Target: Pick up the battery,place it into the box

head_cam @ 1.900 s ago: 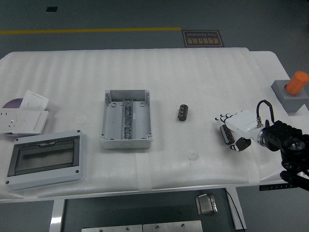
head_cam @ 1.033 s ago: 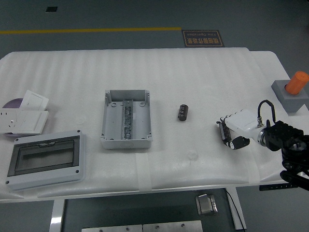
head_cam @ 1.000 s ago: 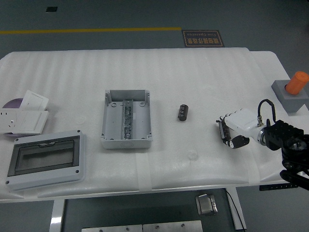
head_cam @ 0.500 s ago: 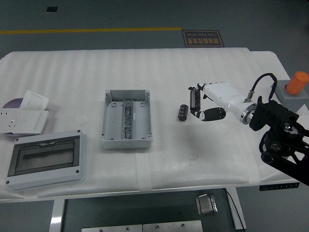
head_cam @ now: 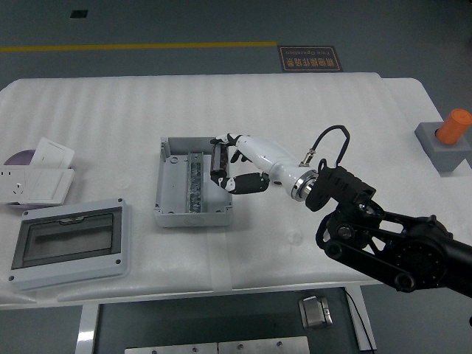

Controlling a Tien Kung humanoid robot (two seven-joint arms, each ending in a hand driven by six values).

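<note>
The grey open box [head_cam: 161,193] with a metal rail inside stands left of the table's middle. My right hand [head_cam: 223,165] reaches in from the right and is over the box's right wall. Its fingers are curled on a dark, level cylindrical battery [head_cam: 217,158], held just above the box's right side. My white forearm covers the spot where a second battery lay earlier, so that battery is hidden. The left arm is out of view.
A grey cover with a clear window [head_cam: 70,247] lies at the front left. White socket plates [head_cam: 37,181] and a purple disc [head_cam: 18,157] lie at the left edge. A grey block with an orange cylinder [head_cam: 447,137] stands at the far right.
My right hand has swung from the table's right side leftward past the loose battery to over the box, keeping the dark battery in its fingers.
</note>
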